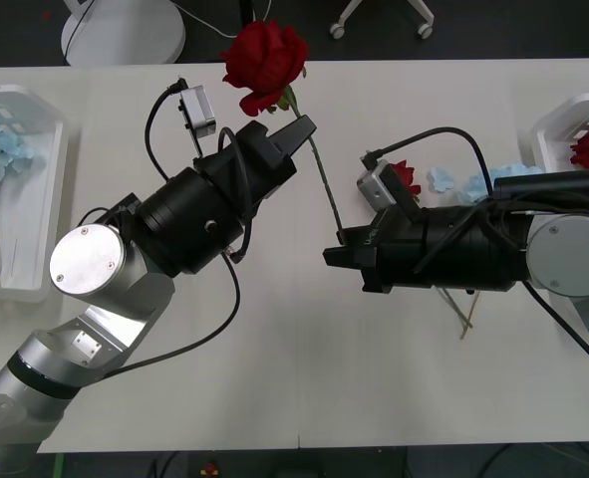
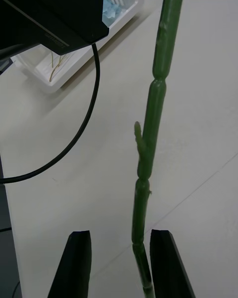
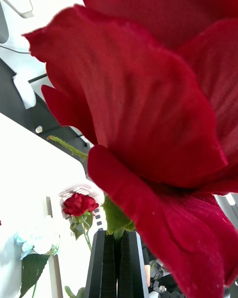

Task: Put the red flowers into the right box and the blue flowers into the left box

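Front: left gripper (image 1: 296, 127) clamps rose (image 1: 264, 62) midair; left box (image 1: 35, 119) holds blue flowers (image 1: 0, 149), right box (image 1: 563, 124) one rose; flowers remain on table.
Right wrist: right gripper (image 2: 120, 263) gaping around stem (image 2: 151, 129).
Left wrist: fingers (image 3: 106, 265) pinched below bloom.

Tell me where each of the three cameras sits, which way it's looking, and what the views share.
Front view: above the arms, looking down at the table; both black arms show, left gripper at the rose's stem, right gripper at its lower end.
Right wrist view: on the right arm, looking along the stem between open fingers toward the left box.
Left wrist view: on the left arm, behind the rose head, fingers shut on the stem, right box beyond.
Shared: all show the same rose.
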You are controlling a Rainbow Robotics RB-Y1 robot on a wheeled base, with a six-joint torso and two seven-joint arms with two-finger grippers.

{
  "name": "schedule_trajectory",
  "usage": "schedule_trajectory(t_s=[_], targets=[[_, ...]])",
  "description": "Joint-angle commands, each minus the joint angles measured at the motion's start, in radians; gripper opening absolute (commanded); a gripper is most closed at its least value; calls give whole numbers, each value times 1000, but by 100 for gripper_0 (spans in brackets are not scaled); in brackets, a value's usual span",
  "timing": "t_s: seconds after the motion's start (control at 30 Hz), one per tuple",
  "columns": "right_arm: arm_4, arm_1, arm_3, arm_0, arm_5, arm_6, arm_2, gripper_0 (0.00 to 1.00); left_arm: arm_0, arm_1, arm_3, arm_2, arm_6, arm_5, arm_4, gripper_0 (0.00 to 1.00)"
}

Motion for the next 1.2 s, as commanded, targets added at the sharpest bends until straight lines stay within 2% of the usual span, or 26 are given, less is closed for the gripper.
schedule_trajectory(t_s=[0.03, 0.2, 0.23, 0.27, 0.33, 0.6, 0.8, 0.97, 1.0, 1.2], targets=[[8, 21, -13, -33, -11, 12, 16, 0, -40, -23, -39, 10, 65, -7, 13, 0], [9, 15, -13, -35, -12, 12, 16, 0, -40, -22, -39, 10, 65, -7, 13, 0], [11, 12, -13, -35, -14, 12, 14, 0, -40, -22, -39, 10, 65, -7, 14, 7], [11, 11, -13, -36, -12, 12, 16, 0, -38, -20, -39, 10, 65, -7, 14, 23], [11, 3, -13, -36, -15, 12, 16, 0, -38, -16, -39, 13, 65, -7, 14, 100], [11, -23, -13, -38, -23, 0, 13, 0, -26, 53, -40, 21, 56, 15, 13, 100], [15, -108, -13, -53, -28, -88, -9, 0, 36, 153, -51, 140, 54, 196, 14, 100], [31, -194, -13, -63, -18, -206, -35, 0, 77, 187, -52, 243, 48, 326, 10, 100], [54, -241, -13, -64, 11, -278, -62, 0, 94, 208, -52, 309, 45, 407, -12, 100], [104, -404, 55, -64, 186, -434, -159, 0, 103, 270, -51, 527, 59, 682, -191, 100]])
